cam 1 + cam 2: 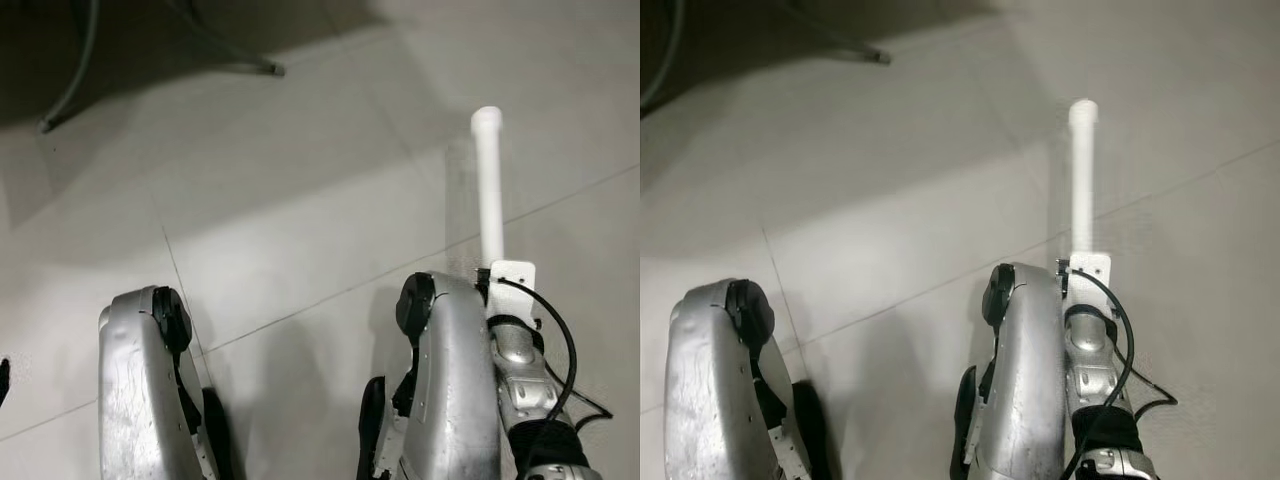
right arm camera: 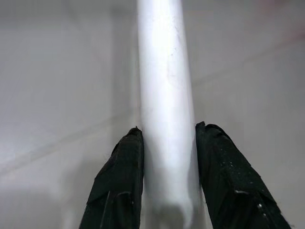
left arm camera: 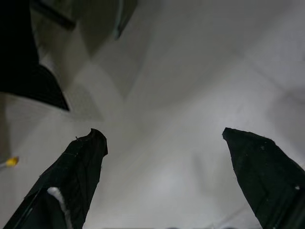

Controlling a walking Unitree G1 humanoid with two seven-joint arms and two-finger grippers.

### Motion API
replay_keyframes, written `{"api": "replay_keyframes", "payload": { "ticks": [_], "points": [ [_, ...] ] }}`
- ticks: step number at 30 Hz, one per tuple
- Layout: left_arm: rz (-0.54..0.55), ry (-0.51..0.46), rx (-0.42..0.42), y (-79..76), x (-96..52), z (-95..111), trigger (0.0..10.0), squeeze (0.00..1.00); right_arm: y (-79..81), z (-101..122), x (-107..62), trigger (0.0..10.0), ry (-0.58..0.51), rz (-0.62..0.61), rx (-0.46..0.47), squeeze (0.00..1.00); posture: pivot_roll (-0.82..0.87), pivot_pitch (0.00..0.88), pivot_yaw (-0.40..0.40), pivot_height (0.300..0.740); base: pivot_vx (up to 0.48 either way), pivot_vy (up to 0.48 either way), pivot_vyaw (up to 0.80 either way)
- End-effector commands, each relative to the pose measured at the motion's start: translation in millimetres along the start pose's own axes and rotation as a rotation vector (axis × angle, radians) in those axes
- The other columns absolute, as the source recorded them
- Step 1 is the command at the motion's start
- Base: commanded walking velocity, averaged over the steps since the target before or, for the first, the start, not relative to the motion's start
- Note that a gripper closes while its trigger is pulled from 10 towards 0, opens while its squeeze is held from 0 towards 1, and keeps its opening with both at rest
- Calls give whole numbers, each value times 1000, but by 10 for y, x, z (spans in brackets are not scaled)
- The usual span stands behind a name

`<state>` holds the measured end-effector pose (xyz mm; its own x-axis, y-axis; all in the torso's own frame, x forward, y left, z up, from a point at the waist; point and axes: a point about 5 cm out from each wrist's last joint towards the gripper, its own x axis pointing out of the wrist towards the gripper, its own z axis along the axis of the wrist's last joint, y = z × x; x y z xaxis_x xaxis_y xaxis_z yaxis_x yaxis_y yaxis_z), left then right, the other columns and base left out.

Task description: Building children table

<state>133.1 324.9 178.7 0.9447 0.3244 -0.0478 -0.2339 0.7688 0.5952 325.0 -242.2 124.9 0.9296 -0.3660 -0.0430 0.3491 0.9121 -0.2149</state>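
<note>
A white round table leg [image 1: 489, 185] sticks forward from my right hand, over the tiled floor. In the right wrist view my right gripper [image 2: 167, 138] is shut on the white leg [image 2: 165, 86], one black finger pressed on each side of it. My left gripper [image 3: 164, 138] hangs open above bare floor, its two fingers far apart with nothing between them. My silver right forearm shows at the bottom of the eye views.
Pale grey floor tiles [image 1: 300, 200] with thin joints spread ahead. Thin metal legs of some furniture [image 1: 262, 66] stand at the far left, in shadow. A dark shape [image 3: 28, 71] and a small yellow tip [image 3: 11, 161] lie near the left gripper.
</note>
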Motion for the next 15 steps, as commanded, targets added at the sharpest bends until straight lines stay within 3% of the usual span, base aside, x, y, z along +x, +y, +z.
{"api": "replay_keyframes", "payload": {
  "ticks": [1, 4, 8, 11, 15],
  "points": [
    [6, 54, -3, -39, -34, -120, 10000, 0, 25, -70, -28, 0, 28, 5, -4, 0, 69, 239, -90, 300, 0, 0, 0],
    [10, 50, -4, -66, -10, -125, 10000, 0, 21, -47, -39, 0, 38, 2, -4, 0, 69, 239, -90, 300, 0, 0, 0],
    [42, 7, -43, -100, 114, -92, 10000, 0, -36, 418, -17, 0, -109, 2, 2, 0, 41, 161, -104, 300, 0, 0, 0],
    [45, 1, -46, -111, 137, -87, 10000, 0, -32, 463, -19, 0, -121, 10, 2, 0, 41, 161, -104, 300, 0, 0, 0],
    [45, -31, -71, -158, 236, -44, 10000, 0, 49, 655, -64, 0, -170, 108, -5, 0, 23, 126, -106, 300, 0, 0, 0]
  ]
}}
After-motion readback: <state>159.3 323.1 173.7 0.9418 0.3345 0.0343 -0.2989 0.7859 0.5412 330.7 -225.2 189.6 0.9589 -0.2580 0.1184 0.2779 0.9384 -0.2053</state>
